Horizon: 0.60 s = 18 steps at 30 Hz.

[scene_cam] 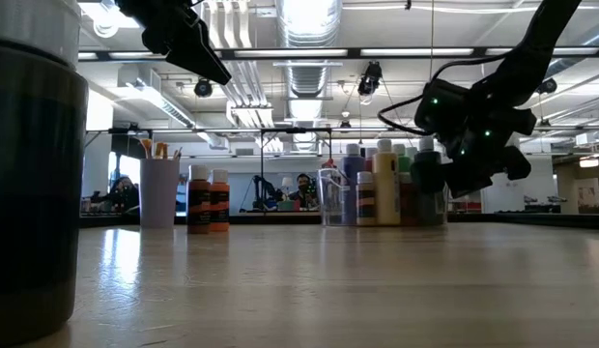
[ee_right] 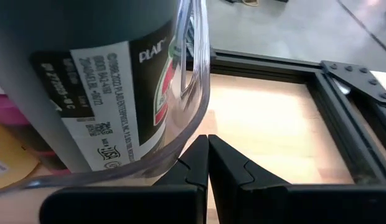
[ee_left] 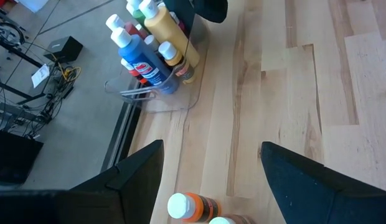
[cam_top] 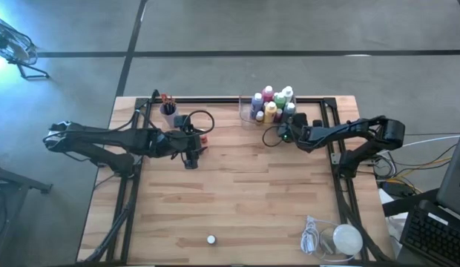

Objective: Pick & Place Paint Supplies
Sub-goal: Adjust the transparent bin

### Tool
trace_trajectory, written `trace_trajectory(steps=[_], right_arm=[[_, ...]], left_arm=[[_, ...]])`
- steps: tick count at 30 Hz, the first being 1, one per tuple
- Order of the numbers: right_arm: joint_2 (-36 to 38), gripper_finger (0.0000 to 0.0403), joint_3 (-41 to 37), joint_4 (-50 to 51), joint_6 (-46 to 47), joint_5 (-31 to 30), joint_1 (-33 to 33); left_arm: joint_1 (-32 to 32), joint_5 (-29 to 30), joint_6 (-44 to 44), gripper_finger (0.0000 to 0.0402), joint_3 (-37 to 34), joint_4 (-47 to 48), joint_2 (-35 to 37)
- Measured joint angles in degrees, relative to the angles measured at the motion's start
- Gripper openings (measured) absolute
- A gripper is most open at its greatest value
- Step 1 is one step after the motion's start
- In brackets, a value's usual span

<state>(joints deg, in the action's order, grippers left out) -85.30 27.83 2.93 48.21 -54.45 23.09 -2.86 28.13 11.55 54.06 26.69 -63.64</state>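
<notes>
Worktop (cam_top: 237, 200): pale wood-plank surface framed by dark metal rails, set on a grey concrete floor (cam_top: 289, 26) crossed by dark lines; seen from above, going left to right

Upper left of the high view: a stand or tripod (cam_top: 15, 52) on the floor, off the worktop

Left arm: reaches in from the left edge; left claw (cam_top: 191, 157) sits left of centre, above the wood, fingers spread wide with nothing between them. Its wrist view shows planks and two bottles beyond the two fingers

Cup (cam_top: 168, 109): greyish-lilac, near the worktop's upper edge at left, paintbrushes (cam_top: 165, 99) standing in it; pale in the low view

Two orange bottles (scene_cam: 209, 200): upright side by side, just right of the cup in the low view; their pale caps show at the bottom of the left wrist view

Small white cap-like item (cam_top: 211, 239): alone at the lower middle of the worktop

Clear tray (cam_top: 248, 111): upper middle, holding a tight cluster of paint bottles (cam_top: 273, 104), upright, pale-capped; yellow, blue, pink, green and purple visible

Right arm: reaches in from the right edge; right claw (cam_top: 283, 133) just below the tray's right side, fingers pressed together, pinching nothing. Its wrist view shows a dark bottle behind the tray's clear wall, right in front of the fingertips

White round lump with cord (cam_top: 341, 239): lower right corner

Right edge: cables, a keyboard (cam_top: 438, 237)

Room, low view: open ceiling with ducts and strip lights; a person (scene_cam: 302, 188) far behind the worktop
</notes>
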Motion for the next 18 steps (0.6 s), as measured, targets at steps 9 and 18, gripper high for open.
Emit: trace_trajectory(steps=[9,18], right_arm=[[0.0,0.0008,0.0,-3.75,-2.75,1.78,-0.02],[-0.09,0.0008,-0.02,-9.6,-7.79,4.87,0.07]], left_arm=[[-0.01,0.01,0.0,0.0273,0.0,-0.01,0.0],[-0.01,-0.01,0.0,0.0273,0.0,-0.02,0.0]])
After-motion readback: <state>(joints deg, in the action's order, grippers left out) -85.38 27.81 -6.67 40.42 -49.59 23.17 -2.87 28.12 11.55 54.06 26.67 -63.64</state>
